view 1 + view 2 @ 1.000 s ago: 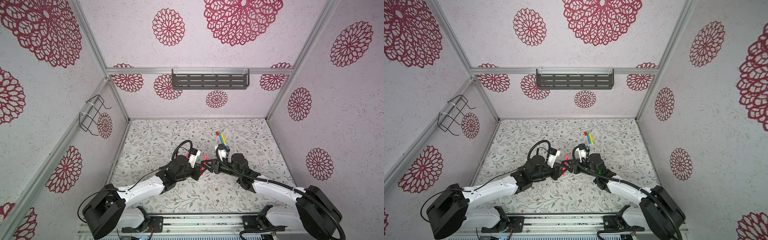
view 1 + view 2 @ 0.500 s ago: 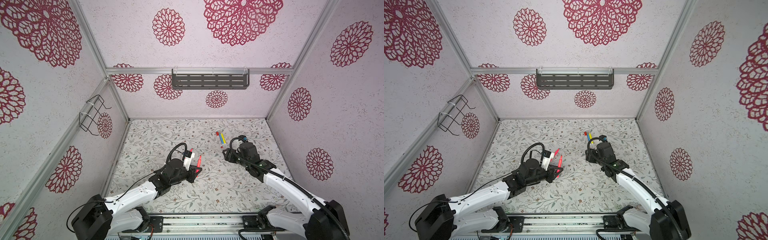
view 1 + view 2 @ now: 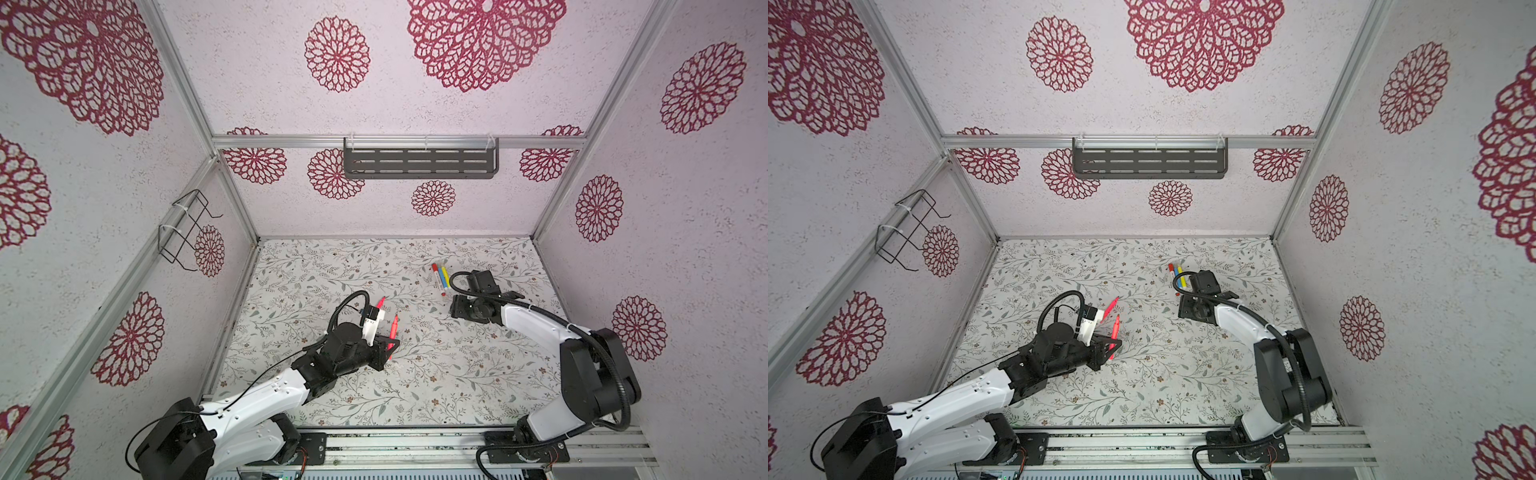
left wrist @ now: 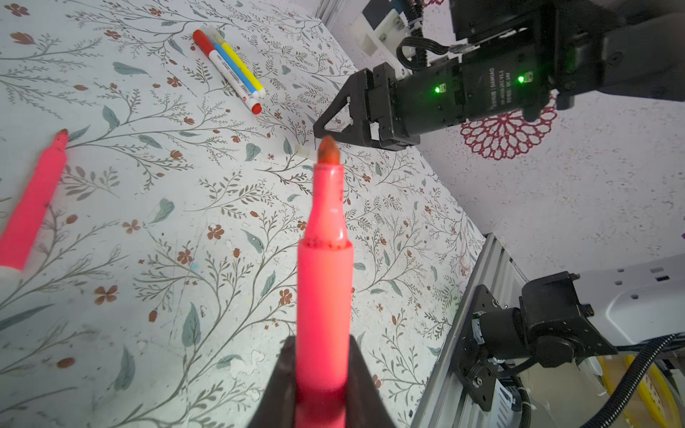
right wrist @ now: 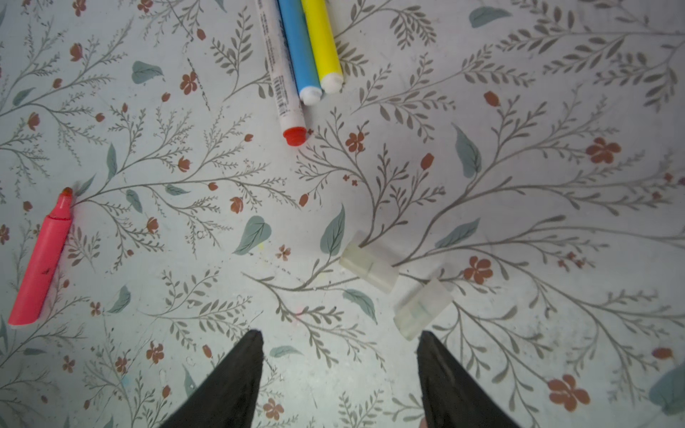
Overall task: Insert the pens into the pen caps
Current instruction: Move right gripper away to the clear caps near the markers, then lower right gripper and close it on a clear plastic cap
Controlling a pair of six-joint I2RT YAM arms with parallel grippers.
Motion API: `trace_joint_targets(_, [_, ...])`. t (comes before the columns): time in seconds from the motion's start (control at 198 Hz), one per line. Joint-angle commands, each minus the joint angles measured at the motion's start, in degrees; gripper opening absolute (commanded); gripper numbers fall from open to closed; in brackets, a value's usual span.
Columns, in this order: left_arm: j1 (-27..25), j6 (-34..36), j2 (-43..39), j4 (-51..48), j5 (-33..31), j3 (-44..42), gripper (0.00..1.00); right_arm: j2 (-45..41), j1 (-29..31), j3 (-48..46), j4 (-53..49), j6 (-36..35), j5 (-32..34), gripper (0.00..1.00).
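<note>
Floral tabletop [image 3: 457,374] with loose pens [image 3: 439,279], red-rosette walls [image 3: 415,99].

Both top views look down from high above the near edge of the desk [image 3: 457,374], facing the far wall, taking in both arms and the whole desk; they share nearly the same scene, shifted sideways. The left wrist camera sits close behind the left pincer [image 4: 322,355], looking along the held pink pen [image 4: 324,278] toward the far right, catching the right pincer [image 4: 326,128] and the group of three pens [image 4: 230,66]. The right wrist camera looks almost straight down at the desk from close above; it shares that group and the loose pink pen [image 5: 40,259] with the left wrist view.
</note>
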Motion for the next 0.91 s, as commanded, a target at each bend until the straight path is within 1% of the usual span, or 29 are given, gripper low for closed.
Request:
trace_joint_targets(0.0, [-0.59, -0.21, -1.17, 0.00, -1.05, -0.82, 0.00, 2.42, -0.98, 3.18, 0.08, -1.94, -3.21, 0.67])
trace_joint_targets(0.177, [-0.59, -0.24, -1.72, -0.15, -1.25, -1.34, 0.00, 7.23, -1.16, 5.58, 0.25, -1.97, -3.80, 0.66])
trace_joint_targets(0.344, [-0.59, -0.09, -2.83, -0.53, -1.96, -2.14, 0.00, 9.96, -1.23, 6.73, 0.66, -1.89, -4.96, 0.65])
trace_joint_targets(0.44, [-0.57, 0.15, -3.43, -0.66, -2.41, -2.53, 0.00, 10.94, -1.16, 6.76, 1.01, -1.89, -5.62, 0.65])
trace_joint_targets(0.672, [-0.59, 0.24, -3.85, -0.63, -2.59, -2.94, 0.00, 13.13, -0.84, 6.08, 3.13, -2.24, -9.99, 0.62])
trace_joint_targets(0.905, [-0.59, 0.25, -3.46, -0.52, -2.74, -2.76, 0.00, 12.83, 0.97, 4.71, 4.29, -1.93, -9.49, 0.61])
